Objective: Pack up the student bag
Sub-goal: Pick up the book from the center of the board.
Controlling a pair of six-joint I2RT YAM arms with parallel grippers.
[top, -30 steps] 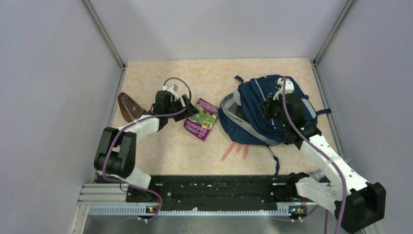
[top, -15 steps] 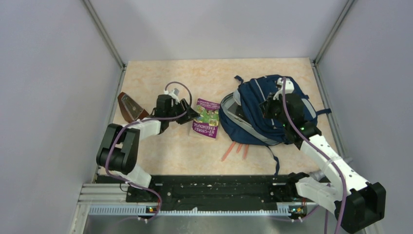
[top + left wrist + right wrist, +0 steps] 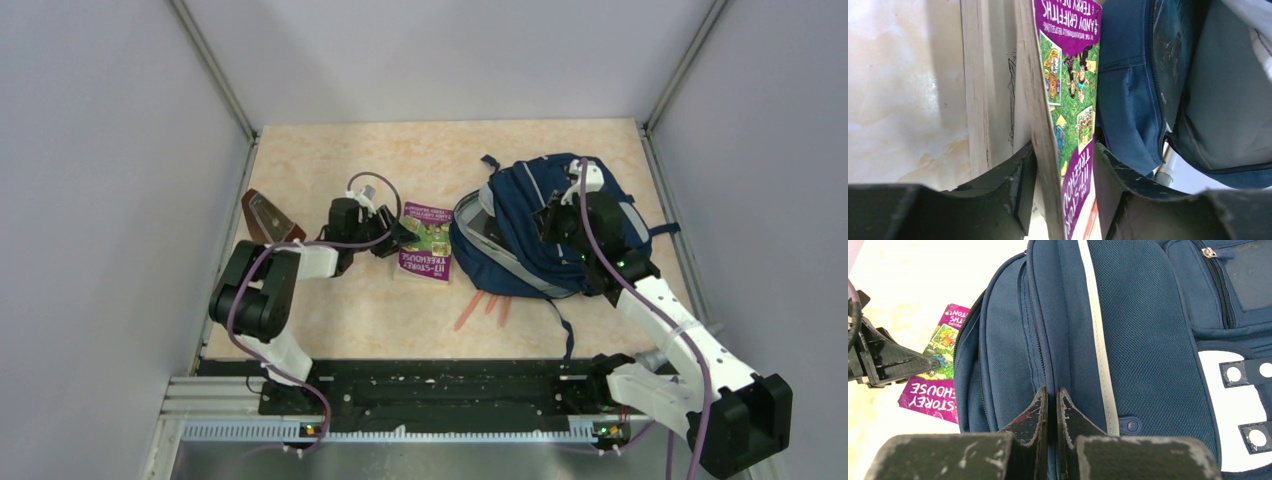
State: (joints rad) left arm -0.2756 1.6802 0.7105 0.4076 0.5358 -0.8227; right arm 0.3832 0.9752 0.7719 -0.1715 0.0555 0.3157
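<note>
Your left pincer (image 3: 1064,149) was closing on the book (image 3: 1070,75) beside the bag (image 3: 1148,340); your right pincer (image 3: 1052,391) pinched the bag's fabric.

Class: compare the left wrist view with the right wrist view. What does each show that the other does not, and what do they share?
Left wrist only: the pale page edges of the book, between the left hand's fingers, and the open inside of the student bag.
Right wrist only: the right hand pinched shut on a bag seam, the grey strip and the white patch.
Both: the purple book cover, the navy bag and the left hand.
</note>
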